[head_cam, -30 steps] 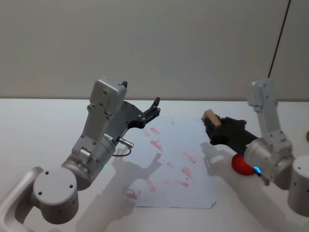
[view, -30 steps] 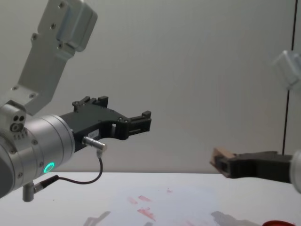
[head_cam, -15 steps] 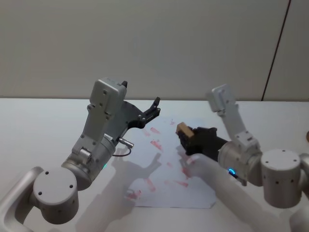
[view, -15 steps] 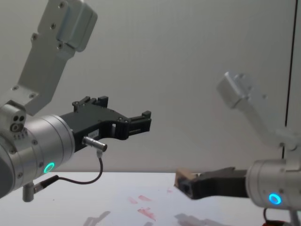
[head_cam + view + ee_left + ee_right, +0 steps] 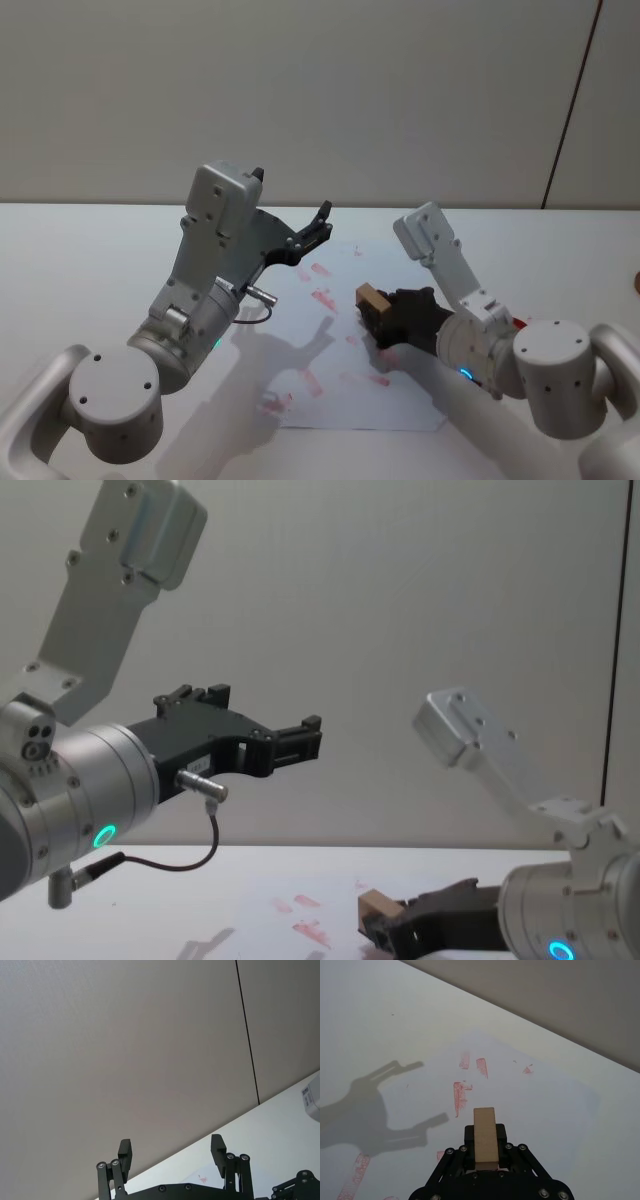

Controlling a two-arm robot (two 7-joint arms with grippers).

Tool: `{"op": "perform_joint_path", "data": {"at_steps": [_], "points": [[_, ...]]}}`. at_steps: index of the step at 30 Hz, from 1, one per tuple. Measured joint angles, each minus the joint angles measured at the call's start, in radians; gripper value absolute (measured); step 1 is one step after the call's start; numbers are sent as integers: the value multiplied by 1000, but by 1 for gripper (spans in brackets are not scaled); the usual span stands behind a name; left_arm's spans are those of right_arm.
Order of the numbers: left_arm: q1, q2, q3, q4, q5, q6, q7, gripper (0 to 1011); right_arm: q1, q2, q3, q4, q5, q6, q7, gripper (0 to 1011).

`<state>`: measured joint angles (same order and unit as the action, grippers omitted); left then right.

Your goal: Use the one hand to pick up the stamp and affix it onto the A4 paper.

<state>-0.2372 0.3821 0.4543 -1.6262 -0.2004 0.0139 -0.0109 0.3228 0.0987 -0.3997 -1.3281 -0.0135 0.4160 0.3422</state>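
The left claw hangs open, raised well above the counter. To its right, the right claw grips the stamp low over the red-smudged A4 paper; whether they touch, I cannot tell.

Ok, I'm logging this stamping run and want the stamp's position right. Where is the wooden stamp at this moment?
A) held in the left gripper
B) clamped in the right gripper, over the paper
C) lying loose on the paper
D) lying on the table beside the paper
B: the stamp sticks out from the shut right gripper over the paper, while the left gripper is raised, open and empty.
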Motion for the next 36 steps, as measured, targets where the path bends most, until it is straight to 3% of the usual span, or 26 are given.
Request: {"op": "perform_joint_path", "data": {"at_steps": [18,36], "points": [[0,0,0,0,0,0,0,1003,-17,3,-11,19,-22,5,-18,221],[0,0,0,0,0,0,0,1003,-35,4,-12,17,16,-7,-49,221]]}}
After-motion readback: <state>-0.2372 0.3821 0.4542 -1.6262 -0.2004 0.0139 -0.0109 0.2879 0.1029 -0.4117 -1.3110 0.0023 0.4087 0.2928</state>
